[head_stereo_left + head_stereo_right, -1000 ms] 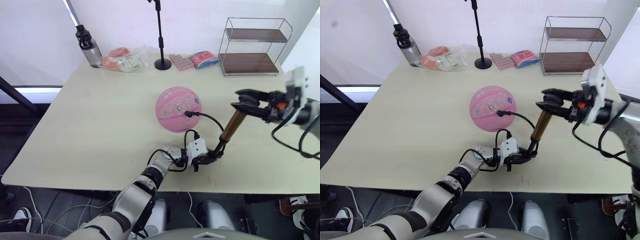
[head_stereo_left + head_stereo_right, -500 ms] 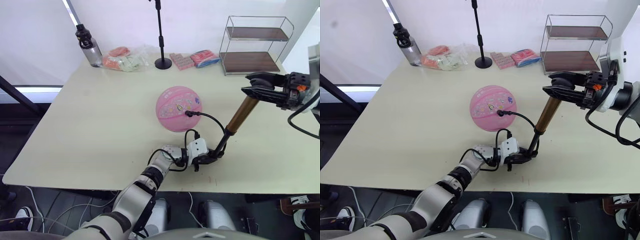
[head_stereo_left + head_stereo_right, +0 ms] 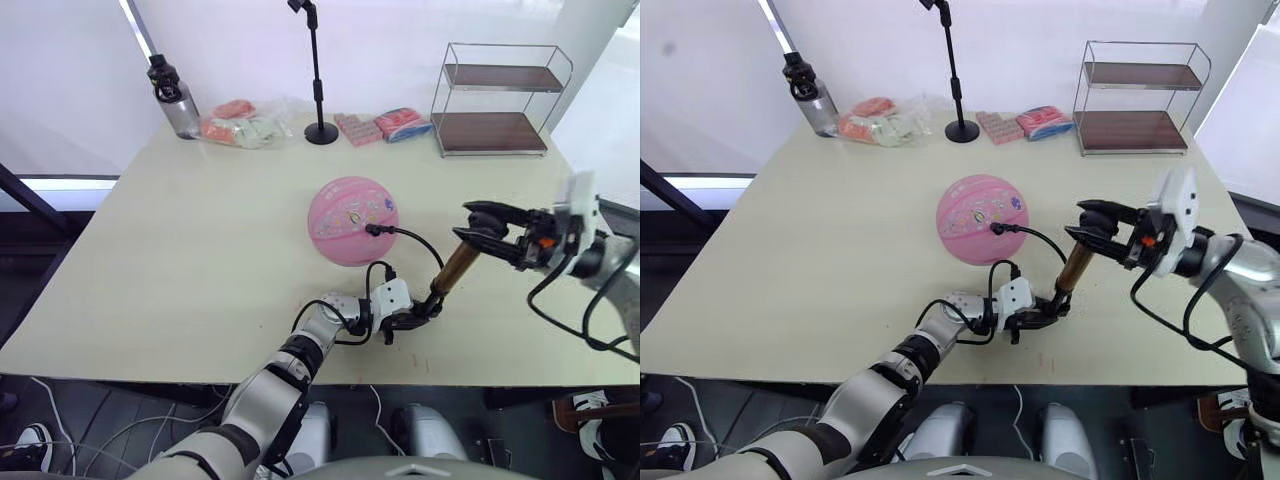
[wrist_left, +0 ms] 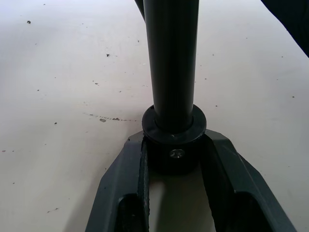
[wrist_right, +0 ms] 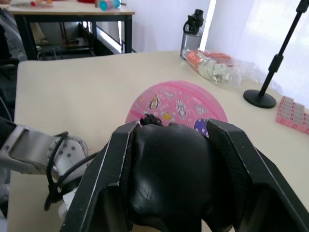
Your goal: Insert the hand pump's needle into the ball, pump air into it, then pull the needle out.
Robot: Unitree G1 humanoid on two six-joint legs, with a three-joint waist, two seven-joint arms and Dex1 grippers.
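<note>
Left gripper [image 3: 412, 318] lies low on the table [image 3: 180, 240], near its front edge, with its two black fingers [image 4: 123, 183] clamped on either side of the black base cap of the hand pump [image 3: 450, 272]. In the left wrist view the cap sits snug between the pads, a small screw facing the camera, and the dark tube rises straight away from it.

From that pinned foot the pump's long axis leans up and toward the robot's right, away from the ball [image 3: 353, 220]: a thin black rod at the bottom, then the gold-bronze barrel, then the black handle at the top end. The right gripper [image 3: 480, 228] holds that handle, its fingers closed on the rounded black knob, as the right wrist view shows with the knob wedged between the two pads.

The ball rests on the table near its middle, just behind the left gripper and to the robot's left of the barrel. The thin black hose [image 3: 418, 240] loops up from the pump's foot and arcs over to the ball's near right side, where its black fitting meets the pink surface; the needle itself is too small to make out there.

Along the far edge stand a water bottle [image 3: 171, 96], some packets [image 3: 238, 127], a black stand [image 3: 320, 70] and a wire shelf [image 3: 495, 98], all well apart from the ball
</note>
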